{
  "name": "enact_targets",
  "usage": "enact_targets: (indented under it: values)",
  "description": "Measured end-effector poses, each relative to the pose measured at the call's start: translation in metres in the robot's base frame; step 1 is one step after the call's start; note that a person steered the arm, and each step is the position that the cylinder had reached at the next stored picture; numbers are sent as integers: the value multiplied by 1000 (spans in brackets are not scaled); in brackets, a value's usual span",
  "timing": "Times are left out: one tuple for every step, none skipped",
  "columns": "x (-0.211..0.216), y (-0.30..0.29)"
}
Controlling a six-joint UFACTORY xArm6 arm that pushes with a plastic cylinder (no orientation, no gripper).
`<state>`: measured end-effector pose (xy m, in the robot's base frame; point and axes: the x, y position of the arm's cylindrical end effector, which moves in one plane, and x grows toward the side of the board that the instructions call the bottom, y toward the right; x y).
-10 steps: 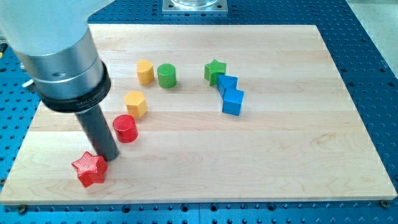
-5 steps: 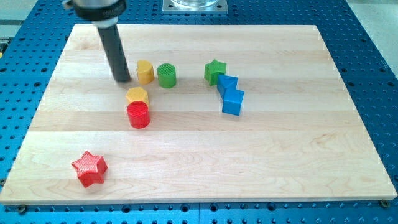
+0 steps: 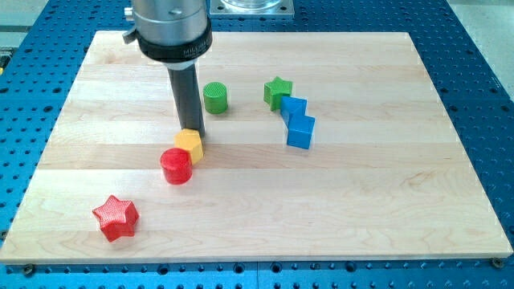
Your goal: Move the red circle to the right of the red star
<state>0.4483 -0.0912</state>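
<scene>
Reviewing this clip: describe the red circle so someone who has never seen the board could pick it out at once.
On the wooden board, look left of centre, just below my tip. There the red circle, a short round cylinder, sits touching a yellow block at its upper right. The only other red piece is the red star, near the view's bottom-left corner.

A single camera looks down at a slant from the board's (image 3: 337,209) near edge, close enough to frame my whole wooden workspace.
</scene>
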Motion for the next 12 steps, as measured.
enact_targets:
  values:
    - [19, 0]
    - [42, 10]
    - [58, 21]
    - [75, 22]
    - [64, 22]
    - [56, 15]
    - [57, 3]
    - [85, -16]
    - [89, -16]
    - [95, -16]
    - [95, -16]
    - [81, -18]
